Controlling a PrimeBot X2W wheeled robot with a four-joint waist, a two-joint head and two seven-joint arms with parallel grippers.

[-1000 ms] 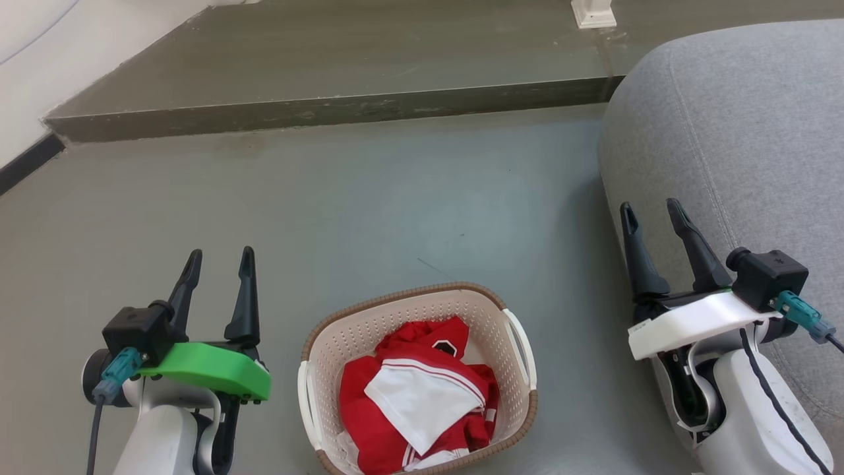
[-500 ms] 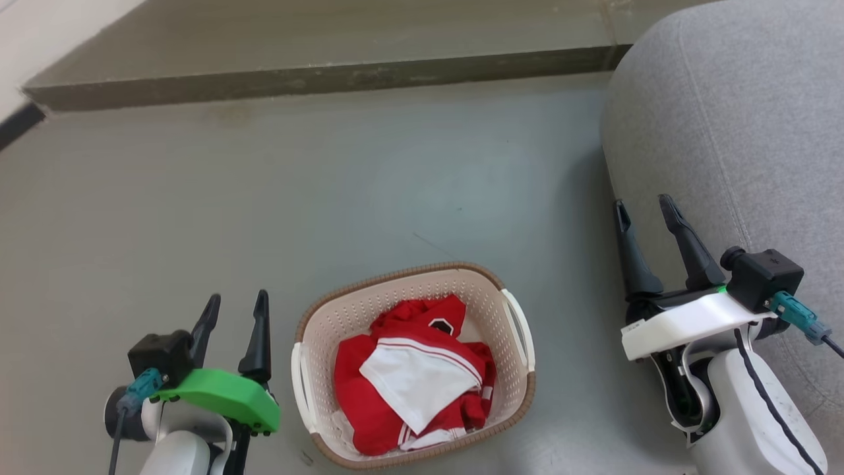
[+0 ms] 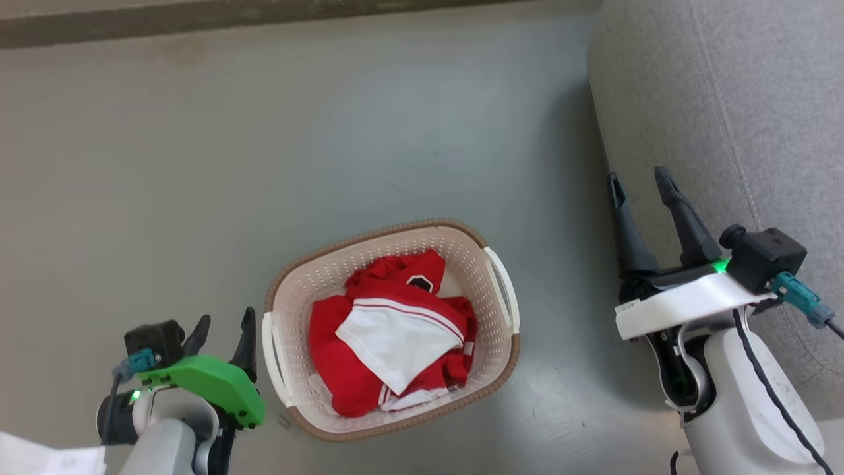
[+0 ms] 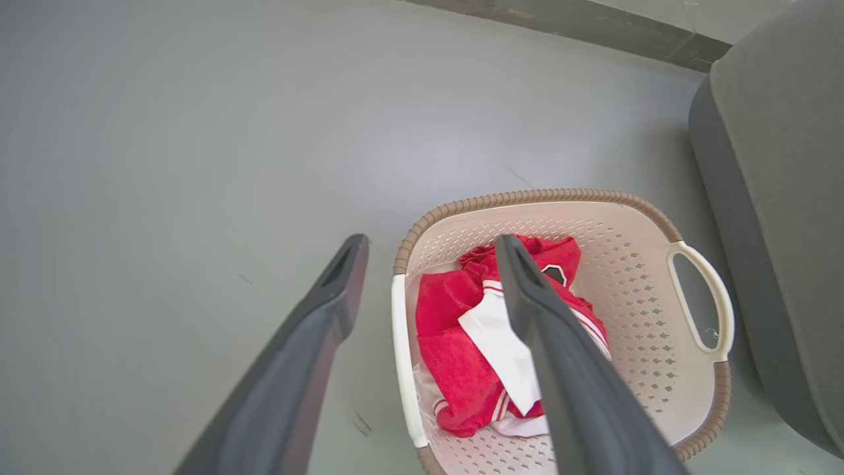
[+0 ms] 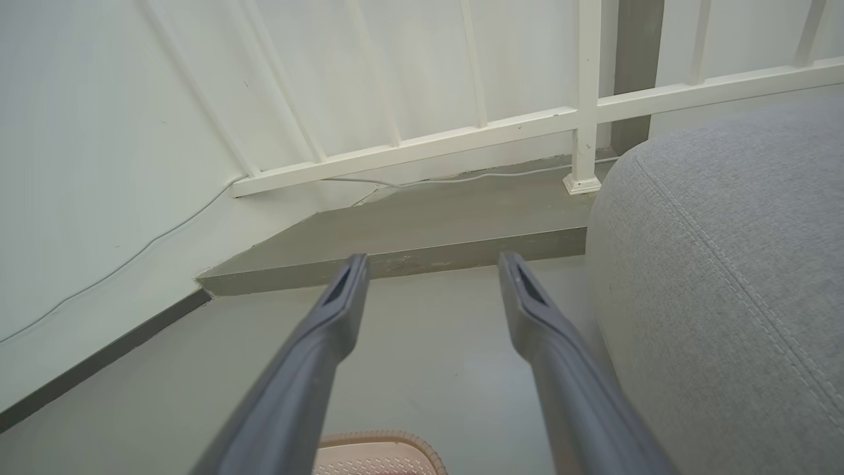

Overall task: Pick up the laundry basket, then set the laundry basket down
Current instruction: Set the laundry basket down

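Head view: laundry basket (image 3: 376,231) sits flat on the floor (image 3: 198,165), near centre, with red-and-white clothing (image 3: 395,330) heaped inside. It isn't lifted. The left end effector (image 3: 225,322) is released and empty, just beside the basket's left handle (image 3: 271,359) but apart from it. The right end effector (image 3: 637,177) is also released and empty, well right of the basket at the edge of a grey upholstered seat (image 3: 725,99), and nowhere near the right handle (image 3: 504,290). Left wrist view: jaws spread, and the line of sight puts the left handle between them, with one finger over bare floor and the other over the clothing. That reads as approach alignment; I see no contact. Right wrist view: jaws spread on nothing and aimed at the far side of the room, with a sliver of the basket's brown rim at the near edge. My read on progress: the pick-up hasn't started. What's left is to bring the right arm in, grip both handles, lift, then set down. The floor is smooth, matte grey and lightly scuffed. A raised step (image 5: 428,224) runs along the far side, backed by a white wall (image 5: 99,132) and a white railing (image 5: 580,112), with a thin cable (image 5: 461,178) lying on the step. The seat crowds the right side, so clearance for that arm looks tight.
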